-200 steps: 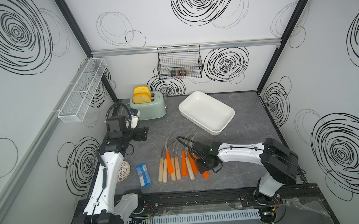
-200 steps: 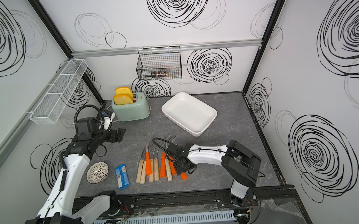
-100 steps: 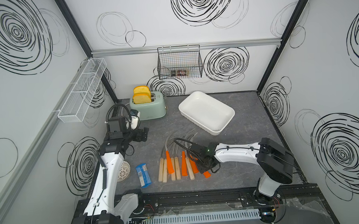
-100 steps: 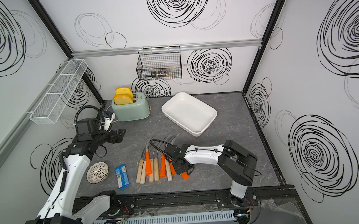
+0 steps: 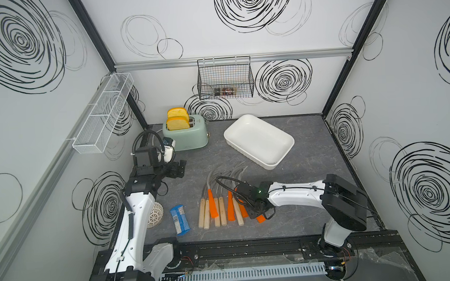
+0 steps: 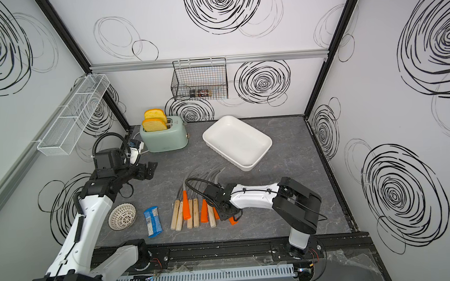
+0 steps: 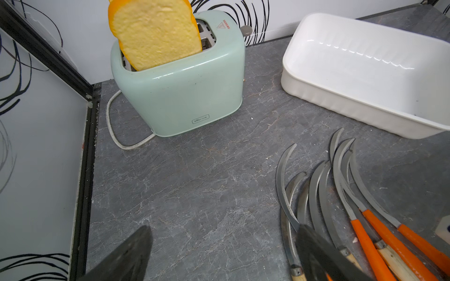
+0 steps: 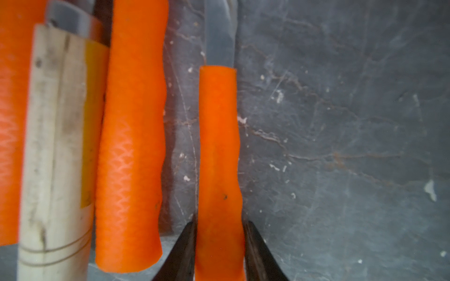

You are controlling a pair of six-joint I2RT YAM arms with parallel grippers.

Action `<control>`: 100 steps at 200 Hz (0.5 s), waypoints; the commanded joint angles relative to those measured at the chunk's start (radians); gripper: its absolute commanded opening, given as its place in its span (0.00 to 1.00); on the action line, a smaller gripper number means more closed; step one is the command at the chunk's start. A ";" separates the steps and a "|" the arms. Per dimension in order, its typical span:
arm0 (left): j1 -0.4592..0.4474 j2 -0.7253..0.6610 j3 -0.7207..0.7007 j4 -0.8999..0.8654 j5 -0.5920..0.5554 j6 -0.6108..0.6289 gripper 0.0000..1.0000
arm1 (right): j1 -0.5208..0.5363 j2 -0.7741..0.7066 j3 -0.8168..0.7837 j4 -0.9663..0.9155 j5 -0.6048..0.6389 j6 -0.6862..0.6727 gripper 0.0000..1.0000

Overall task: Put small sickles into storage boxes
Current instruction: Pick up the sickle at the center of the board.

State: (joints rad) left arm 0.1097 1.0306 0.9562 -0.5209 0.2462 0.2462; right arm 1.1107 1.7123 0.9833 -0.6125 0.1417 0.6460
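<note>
Several small sickles (image 5: pixel 217 208) lie side by side near the table's front, some with wooden handles and some with orange ones, their grey blades pointing to the back. My right gripper (image 5: pixel 260 214) is down at the right end of the row. In the right wrist view its fingers (image 8: pixel 185 248) press both sides of one orange sickle handle (image 8: pixel 219 146), which lies flat on the table. The white storage box (image 5: pixel 258 141) sits empty behind the row. Over bare table by the toaster, my left gripper (image 5: pixel 178 169) hangs open (image 7: pixel 224 227).
A mint toaster (image 5: pixel 186 135) with bread stands at the back left. A blue packet (image 5: pixel 179 219) and a white openwork bowl (image 5: pixel 155 217) lie left of the sickles. A black wire basket (image 5: pixel 225 79) and a white mesh rack (image 5: pixel 102 119) hang on the walls.
My right gripper has closed onto the orange handle at the right end of the row, and its arm has shifted slightly left. The left arm has stayed still.
</note>
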 commanded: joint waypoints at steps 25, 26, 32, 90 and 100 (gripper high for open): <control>0.011 -0.010 0.001 0.038 0.008 -0.007 0.96 | 0.005 -0.016 -0.037 -0.024 0.054 -0.012 0.29; 0.010 -0.010 0.002 0.038 0.008 -0.007 0.96 | 0.005 -0.016 -0.037 -0.023 0.055 -0.012 0.28; 0.010 -0.009 0.001 0.040 0.008 -0.009 0.96 | 0.005 -0.018 -0.038 -0.021 0.056 -0.017 0.27; 0.010 -0.007 0.009 0.039 0.005 -0.014 0.96 | 0.003 -0.043 -0.034 -0.022 0.074 -0.034 0.16; 0.010 -0.009 0.010 0.039 0.004 -0.014 0.96 | 0.003 -0.056 -0.033 -0.026 0.079 -0.036 0.14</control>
State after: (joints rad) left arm 0.1097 1.0302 0.9562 -0.5209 0.2459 0.2382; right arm 1.1114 1.6955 0.9653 -0.6083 0.1776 0.6205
